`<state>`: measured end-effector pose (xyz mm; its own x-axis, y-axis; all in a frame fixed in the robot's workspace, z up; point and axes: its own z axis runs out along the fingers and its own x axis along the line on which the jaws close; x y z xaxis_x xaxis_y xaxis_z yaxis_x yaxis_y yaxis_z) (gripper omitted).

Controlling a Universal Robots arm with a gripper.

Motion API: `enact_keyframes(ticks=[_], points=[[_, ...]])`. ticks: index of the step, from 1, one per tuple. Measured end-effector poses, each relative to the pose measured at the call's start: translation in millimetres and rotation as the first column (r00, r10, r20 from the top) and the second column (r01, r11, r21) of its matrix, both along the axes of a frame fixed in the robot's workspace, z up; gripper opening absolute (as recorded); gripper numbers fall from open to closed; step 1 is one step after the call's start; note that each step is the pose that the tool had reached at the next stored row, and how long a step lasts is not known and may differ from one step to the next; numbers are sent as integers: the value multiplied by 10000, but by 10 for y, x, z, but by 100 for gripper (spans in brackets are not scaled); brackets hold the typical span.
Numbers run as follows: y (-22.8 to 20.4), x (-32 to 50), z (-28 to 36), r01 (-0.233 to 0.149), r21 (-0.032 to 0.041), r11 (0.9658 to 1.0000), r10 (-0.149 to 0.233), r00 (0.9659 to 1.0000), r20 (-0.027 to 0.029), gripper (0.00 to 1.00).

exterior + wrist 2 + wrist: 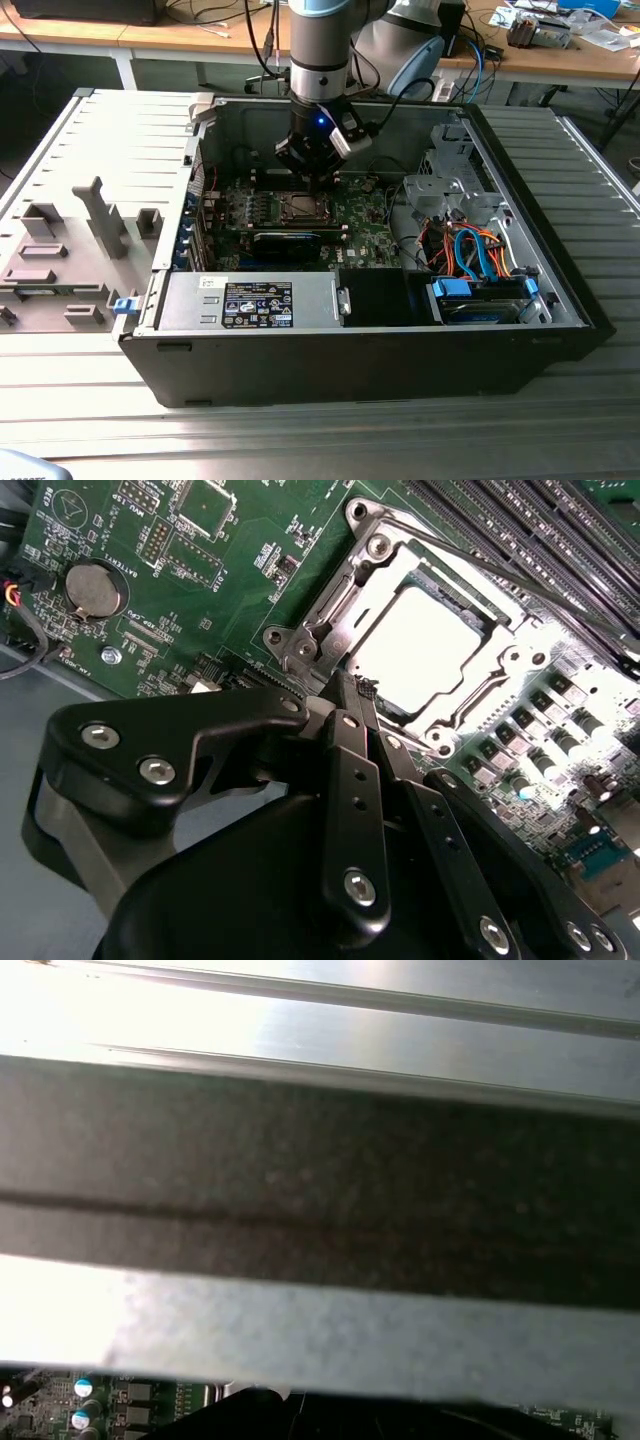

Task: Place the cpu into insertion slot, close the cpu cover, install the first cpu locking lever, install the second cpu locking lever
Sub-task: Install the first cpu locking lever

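Observation:
In the exterior view my gripper [312, 178] hangs inside the open computer case, just above the insertion slot [300, 208] on the green motherboard. The second wrist view shows the cpu [415, 645] as a bright silvery square lying in the socket. The cpu cover [350, 590], a metal frame, lies flat around it. A thin locking lever [530, 580] runs along one side of the socket. My black fingertips [352, 692] are pressed together at the socket's edge beside a lever hook [300, 650]. The gripper is shut with nothing visible between the fingers.
A black graphics card [288, 240] sits just in front of the socket. Memory slots [560, 530] run beside it. The power supply [250, 300], drive bays and orange and blue cables [470, 255] fill the case. The case wall [320, 1190] stands close by.

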<state>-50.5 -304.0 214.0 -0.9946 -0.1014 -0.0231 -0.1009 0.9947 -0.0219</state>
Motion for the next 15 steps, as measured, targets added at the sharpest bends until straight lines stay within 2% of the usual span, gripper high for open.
enact_keyframes(ticks=[15], points=[[-22, 0, 10, 0, -59, 10000, 0, 10000, 0, 11]])
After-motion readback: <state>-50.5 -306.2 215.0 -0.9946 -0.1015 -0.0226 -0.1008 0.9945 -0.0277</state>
